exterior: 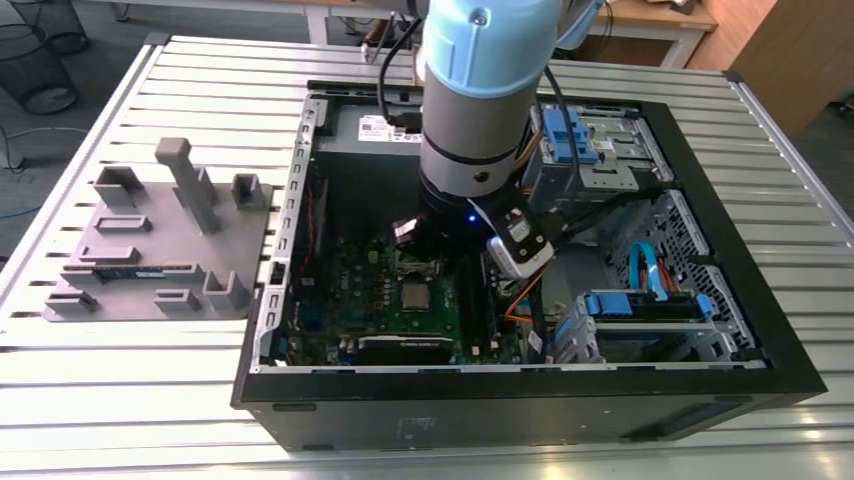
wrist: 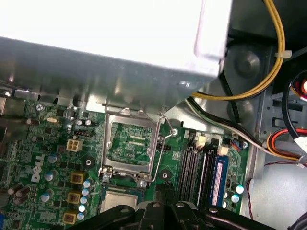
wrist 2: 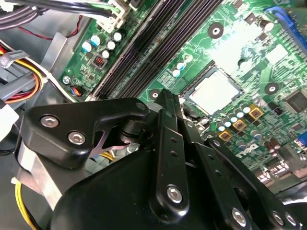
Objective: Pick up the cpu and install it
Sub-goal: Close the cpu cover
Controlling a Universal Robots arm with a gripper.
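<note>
Plainly flat cpu [wrist 2: 214,91] — silver top, pale rim

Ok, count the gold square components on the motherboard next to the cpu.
3, in one row beside the cpu: a gold square farthest from the pincer, one in the middle, one nearest it. The pincer may hide more.

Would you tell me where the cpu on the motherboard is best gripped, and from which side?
Probably by two opposite edges of the cpu, coming straight down from above: it lies flat, silver top up, so only its thin rim offers a hold.
</note>
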